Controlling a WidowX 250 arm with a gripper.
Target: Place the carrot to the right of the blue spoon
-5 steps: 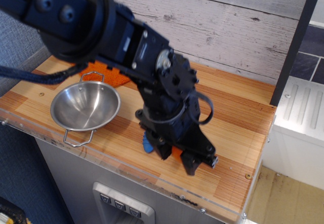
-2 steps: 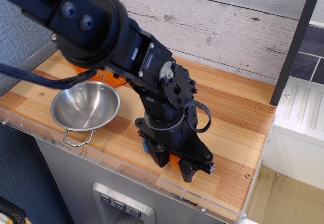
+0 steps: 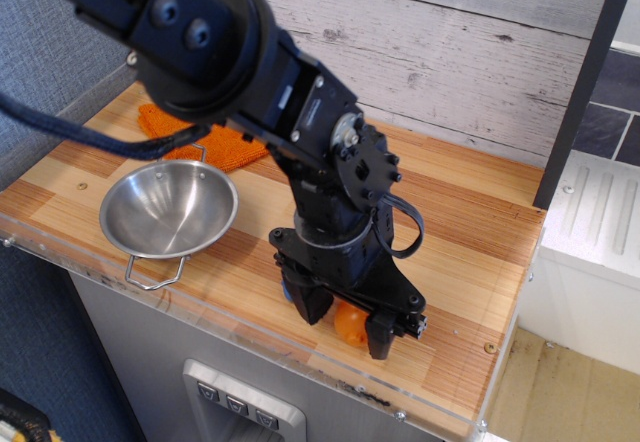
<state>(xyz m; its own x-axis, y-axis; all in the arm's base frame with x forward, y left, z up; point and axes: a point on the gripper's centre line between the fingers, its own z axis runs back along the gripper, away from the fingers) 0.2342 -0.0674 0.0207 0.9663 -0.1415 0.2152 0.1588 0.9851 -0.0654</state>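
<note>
The carrot (image 3: 350, 325), a small smooth orange lump, lies on the wooden counter near its front edge. My gripper (image 3: 346, 326) points down over it, with one black finger (image 3: 312, 308) to its left and the other (image 3: 380, 339) to its right. The jaws stand apart and do not seem to press on the carrot. Of the blue spoon, only a sliver of blue handle (image 3: 287, 290) shows, just left of the left finger. The arm hides the rest of the spoon.
A steel two-handled bowl (image 3: 168, 209) stands at the counter's front left. An orange knitted cloth (image 3: 205, 142) lies behind it, by the plank wall. The counter's clear-plastic front edge (image 3: 300, 357) runs just in front of the gripper. A white appliance (image 3: 590, 252) stands to the right.
The fingers have spread wider apart, and more of the carrot now shows between them on the counter. The arm has shifted slightly.
</note>
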